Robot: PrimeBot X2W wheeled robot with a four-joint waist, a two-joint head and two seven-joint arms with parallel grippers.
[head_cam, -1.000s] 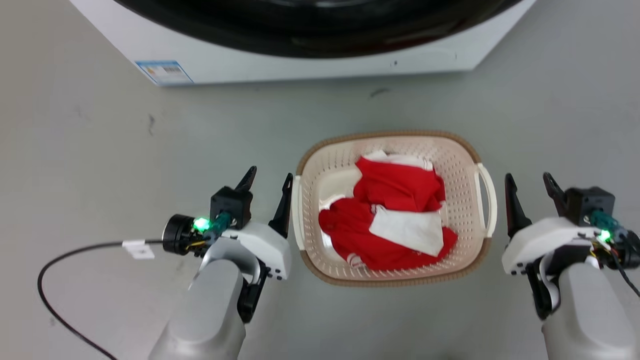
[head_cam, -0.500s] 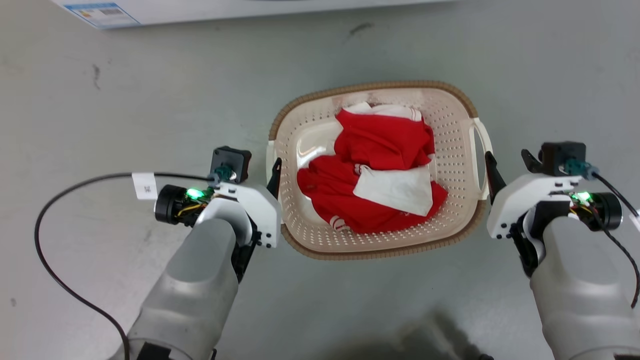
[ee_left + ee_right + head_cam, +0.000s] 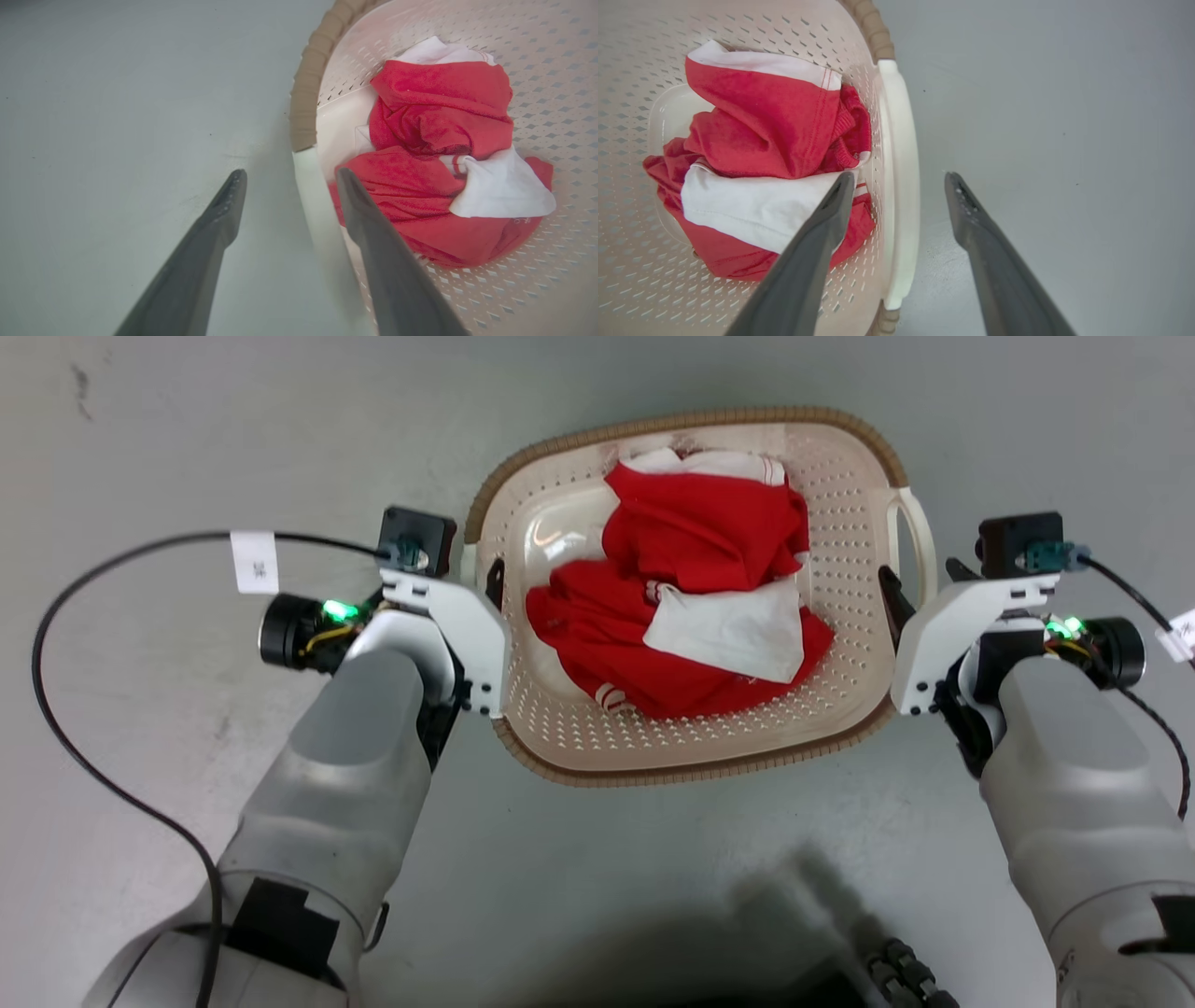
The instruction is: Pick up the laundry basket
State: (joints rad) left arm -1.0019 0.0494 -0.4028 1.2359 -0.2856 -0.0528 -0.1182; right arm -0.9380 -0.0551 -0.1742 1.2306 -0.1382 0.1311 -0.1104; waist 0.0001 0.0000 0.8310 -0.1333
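Fingers spread, the left gripper [image 3: 290, 173] straddles the left handle [image 3: 312, 200] of the laundry basket [image 3: 691, 422] and the right gripper [image 3: 900, 177] the right handle [image 3: 901, 130], red-and-white clothes [image 3: 700, 532] inside.

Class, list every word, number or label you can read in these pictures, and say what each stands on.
Left cable tag: dark print, too small to read.
Right cable tag: marks too blurred to read.
Laundry basket and clothes: no readable text.
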